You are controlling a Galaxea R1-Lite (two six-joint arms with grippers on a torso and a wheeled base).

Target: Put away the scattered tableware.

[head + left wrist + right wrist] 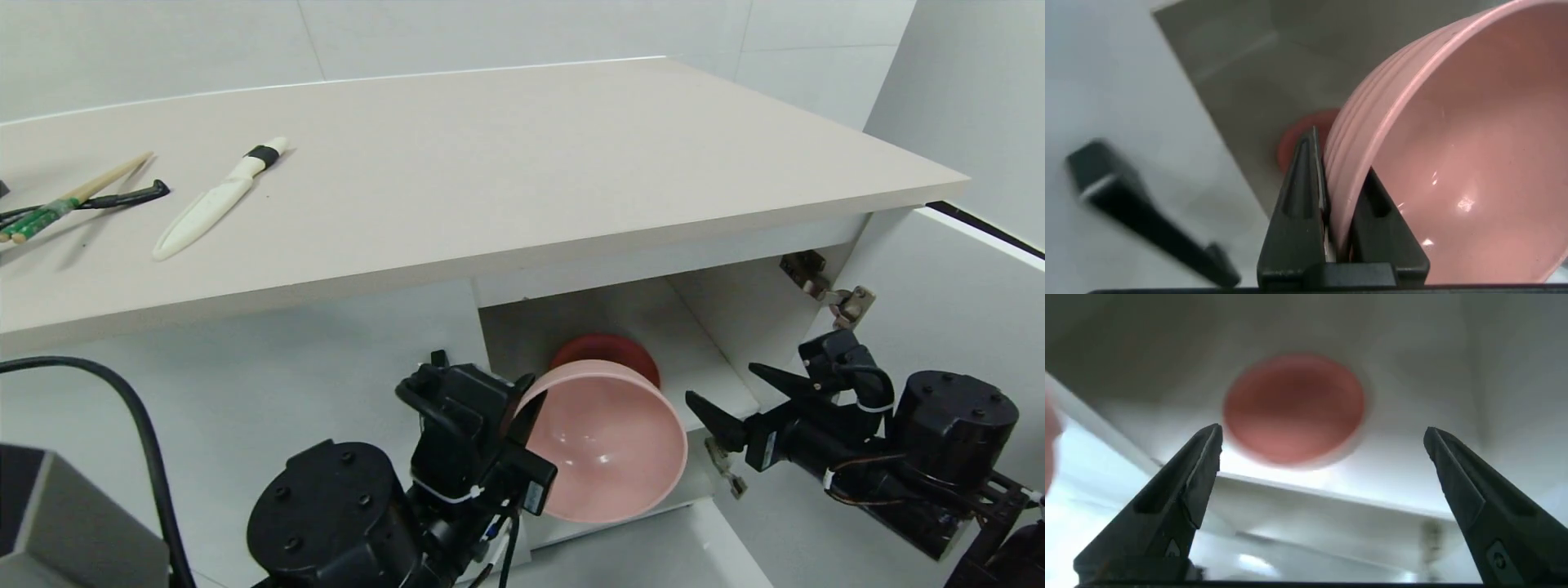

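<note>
My left gripper (522, 404) is shut on the rim of a pink bowl (608, 441), holding it tilted on its side in front of the open cabinet; the left wrist view has the rim (1351, 175) pinched between both fingers. Behind it, a red bowl (606, 353) rests on the cabinet shelf and appears as a red disc (1294, 407) in the right wrist view. My right gripper (739, 396) hangs open to the right of the pink bowl, holding nothing. On the countertop at the far left lie a cream knife (216, 200), chopsticks (73, 198) and a black utensil (126, 196).
The cabinet shelf (710, 380) has room to the right of the red bowl. The open cabinet door (955, 286) stands at the right, hinges (824, 290) near my right arm. A closed white panel (269, 367) lies left of the opening. A grey box (57, 523) sits at lower left.
</note>
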